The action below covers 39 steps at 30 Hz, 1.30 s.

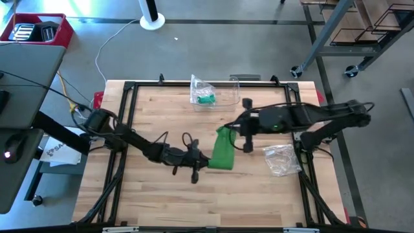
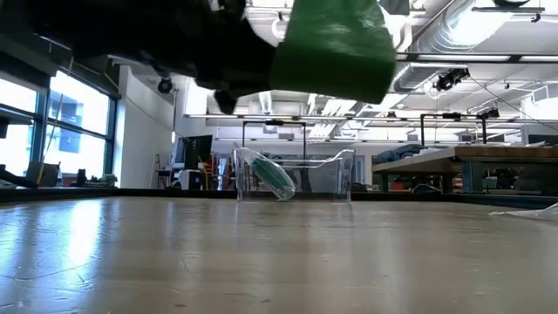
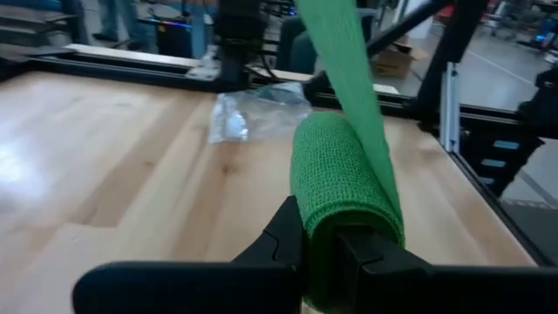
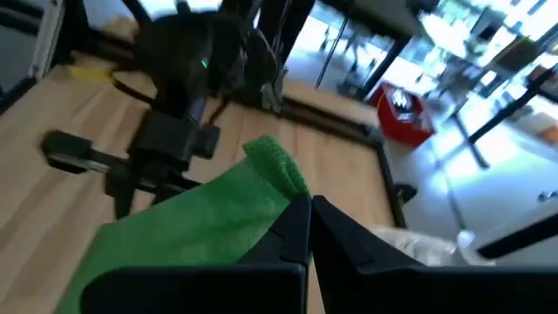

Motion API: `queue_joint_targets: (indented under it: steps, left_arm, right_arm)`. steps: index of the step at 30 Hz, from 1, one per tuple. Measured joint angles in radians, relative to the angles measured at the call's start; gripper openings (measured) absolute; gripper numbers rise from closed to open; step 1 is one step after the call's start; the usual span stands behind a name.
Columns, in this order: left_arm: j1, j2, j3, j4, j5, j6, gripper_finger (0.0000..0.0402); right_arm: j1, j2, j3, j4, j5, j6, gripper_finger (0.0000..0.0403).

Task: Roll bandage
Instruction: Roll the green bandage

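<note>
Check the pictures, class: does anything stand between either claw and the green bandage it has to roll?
Nothing visible does. The left claw is shut on the rolled end of the green bandage, and the right claw is shut on its loose end, so both already hold it above the table.

Two dark, near-black jointed arms with loose black cables looping off the links. Small green indicator light glowing on the right arm's wrist housing, nearest the green bandage (image 1: 224, 153). Matte black, wedge-shaped fingers on the left gripper (image 3: 323, 249) and right gripper (image 4: 310, 228).
</note>
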<state>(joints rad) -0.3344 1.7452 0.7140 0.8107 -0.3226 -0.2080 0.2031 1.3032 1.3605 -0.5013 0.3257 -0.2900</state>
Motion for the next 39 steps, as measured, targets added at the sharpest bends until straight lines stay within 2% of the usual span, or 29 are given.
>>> queue_joint_targets:
  steps: [5,9,13,15,21,26,30,32,34,39]
  left_arm:
    - [-0.001,0.078,0.09,-0.002,0.056,0.027,0.0012]
    - [-0.028,0.089,0.126,0.002,0.103,0.086,0.0012]
    - [-0.074,0.067,0.13,0.003,-0.006,0.162,0.0012]
    - [-0.096,0.056,0.13,0.002,-0.051,0.188,0.0012]
    - [-0.127,0.055,0.131,0.049,-0.055,0.202,0.0012]
    - [-0.132,0.055,0.131,0.079,-0.054,0.202,0.0012]
    - [-0.132,0.056,0.13,0.102,-0.054,0.202,0.0012]
    - [-0.137,0.055,0.13,0.134,-0.055,0.211,0.0012]
    - [-0.143,0.055,0.13,0.157,-0.056,0.229,0.0012]
    - [-0.167,0.054,0.13,0.234,-0.062,0.28,0.0012]
  right_arm:
    - [-0.049,0.075,0.0,-0.081,-0.016,0.032,0.0]
    - [-0.079,0.142,0.0,-0.19,-0.032,0.077,0.0]
    - [-0.075,0.187,-0.039,-0.228,-0.045,0.11,0.0]
    - [-0.066,0.189,-0.106,-0.186,-0.046,0.124,0.0]
    - [-0.066,0.19,-0.341,0.13,-0.1,0.202,0.0005]
    - [-0.064,0.19,-0.427,0.266,-0.207,0.29,0.0047]
    - [-0.057,0.182,-0.405,0.177,-0.234,0.309,0.0107]
    - [-0.044,0.161,-0.375,0.112,-0.213,0.325,0.0131]
    - [-0.017,0.129,-0.354,0.067,-0.137,0.359,0.0145]
    - [0.12,0.014,-0.347,0.049,0.062,0.348,0.0149]
